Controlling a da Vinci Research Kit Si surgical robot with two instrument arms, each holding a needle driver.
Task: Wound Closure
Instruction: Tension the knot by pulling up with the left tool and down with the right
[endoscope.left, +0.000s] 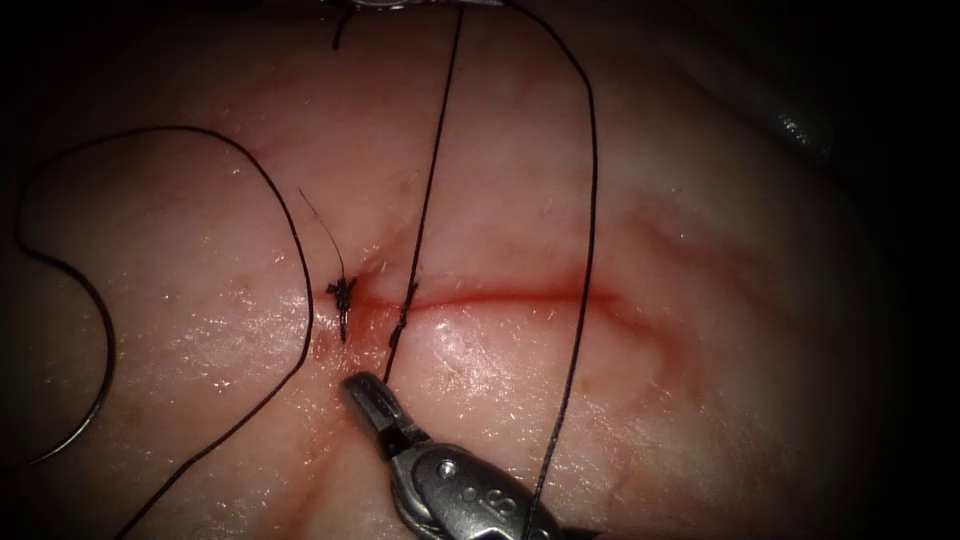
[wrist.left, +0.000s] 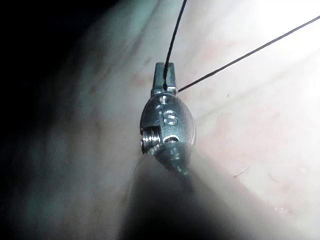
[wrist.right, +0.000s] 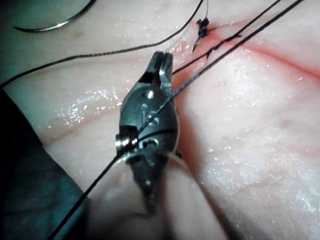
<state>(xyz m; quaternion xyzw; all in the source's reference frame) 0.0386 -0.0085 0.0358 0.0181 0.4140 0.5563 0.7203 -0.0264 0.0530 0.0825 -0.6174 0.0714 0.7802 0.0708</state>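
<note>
**Endoscope view.** The right tool (endoscope.left: 362, 388) comes up from the bottom edge, its shaft slanting up and left and its tip just below the cut (endoscope.left: 500, 297). The cut runs side to side across the tissue (endoscope.left: 700, 380), with red fluid (endoscope.left: 540, 293) along it. The tool's fingers are pressed together. One strand of the thread (endoscope.left: 432, 170) drops from the top edge, goes through the cut's lips and ends at the fingers' tip, so they appear to hold it. A second strand falls in a long curve further right, crosses the cut and passes over the tool's body. Just left of this stitch sits a tied knot (endoscope.left: 342, 292) with short cut ends. The needle (endoscope.left: 98, 400) lies loose on the tissue well to the left of the cut, not in the tissue and held by neither tool. Thread trails from it in a wide loop.

**Left wrist view.** The left tool (wrist.left: 165, 70) points away along its shaft above the pale tissue (wrist.left: 260, 130). Its fingers are clamped on the thread (wrist.left: 172, 40). One strand rises from them and a second stretches off sideways, straight.

**Right wrist view.** The right tool (wrist.right: 162, 57) lies low over the wet tissue (wrist.right: 250, 165), its fingers narrow and nearly shut. The thread (wrist.right: 210, 52) from the stitch meets them at the side of the tip. Another strand lies diagonally across the tool's wrist. The knot (wrist.right: 202, 27) is just beyond the tip, at the red cut (wrist.right: 280, 55). The needle (wrist.right: 55, 25) rests further off on the tissue.
</note>
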